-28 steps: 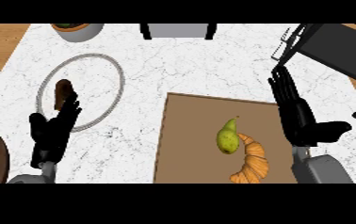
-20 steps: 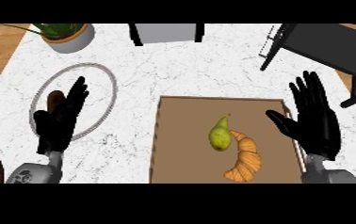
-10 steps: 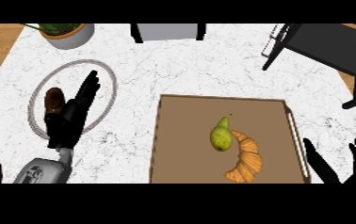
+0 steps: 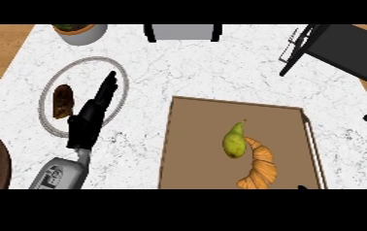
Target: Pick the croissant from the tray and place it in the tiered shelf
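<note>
The golden croissant (image 4: 261,169) lies on the brown tray (image 4: 208,123) at the lower right, curved against a green pear (image 4: 234,140) on its left. The black tiered shelf (image 4: 326,43) stands at the counter's far right corner. My left hand (image 4: 90,118) is open with straight fingers and hovers over the right rim of a round plate (image 4: 120,77), far left of the tray. My right hand does not show.
A dark brown pastry (image 4: 63,101) lies on the plate. A potted plant (image 4: 81,31) stands at the back left and a grey box (image 4: 183,32) at the back middle. White marble counter lies between plate and tray.
My right hand has dropped out of the view at the lower right. The left hand has tilted and stayed by the plate. The croissant and pear have not moved.
</note>
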{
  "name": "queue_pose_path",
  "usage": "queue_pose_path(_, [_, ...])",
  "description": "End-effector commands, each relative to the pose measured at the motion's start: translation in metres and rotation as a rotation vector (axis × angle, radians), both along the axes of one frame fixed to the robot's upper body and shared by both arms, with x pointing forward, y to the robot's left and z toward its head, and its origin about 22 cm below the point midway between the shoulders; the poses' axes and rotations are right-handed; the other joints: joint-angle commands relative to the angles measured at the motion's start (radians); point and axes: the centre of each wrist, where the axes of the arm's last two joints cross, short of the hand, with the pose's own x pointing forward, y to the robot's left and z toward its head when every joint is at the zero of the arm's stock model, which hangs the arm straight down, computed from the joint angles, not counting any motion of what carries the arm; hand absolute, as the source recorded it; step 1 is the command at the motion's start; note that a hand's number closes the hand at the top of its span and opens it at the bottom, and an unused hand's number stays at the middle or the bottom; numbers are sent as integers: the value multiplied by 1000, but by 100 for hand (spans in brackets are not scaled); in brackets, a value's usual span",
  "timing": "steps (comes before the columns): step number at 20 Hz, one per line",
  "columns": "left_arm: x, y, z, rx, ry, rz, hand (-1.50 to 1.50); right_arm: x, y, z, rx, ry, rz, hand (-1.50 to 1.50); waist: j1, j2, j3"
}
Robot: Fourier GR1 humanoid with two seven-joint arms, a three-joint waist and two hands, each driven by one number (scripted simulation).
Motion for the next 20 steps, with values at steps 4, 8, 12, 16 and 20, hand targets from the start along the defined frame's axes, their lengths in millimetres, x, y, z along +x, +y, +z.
queue_pose_path(4, [3, -14, 8, 11, -28, -36, 0, -9, 12, 59, -69, 183, 82, -150, 27, 6, -2])
queue_pose_path(8, [9, -8, 18, 2, -16, -47, 0, -17, 9, 86, -129, 359, 160, -150, 39, 9, -6])
queue_pose_path(12, [12, -6, 15, 6, -40, -43, 0, -18, 7, 91, -244, 588, 249, -150, 55, 18, -7])
queue_pose_path(16, [15, -18, 15, -2, -24, -37, 0, -14, 15, 127, -305, 725, 220, -150, 40, 13, -6])
queue_pose_path(20, [4, -23, 9, 13, -27, -56, 0, -1, 44, 150, -289, 739, 217, -150, 58, 9, -3])
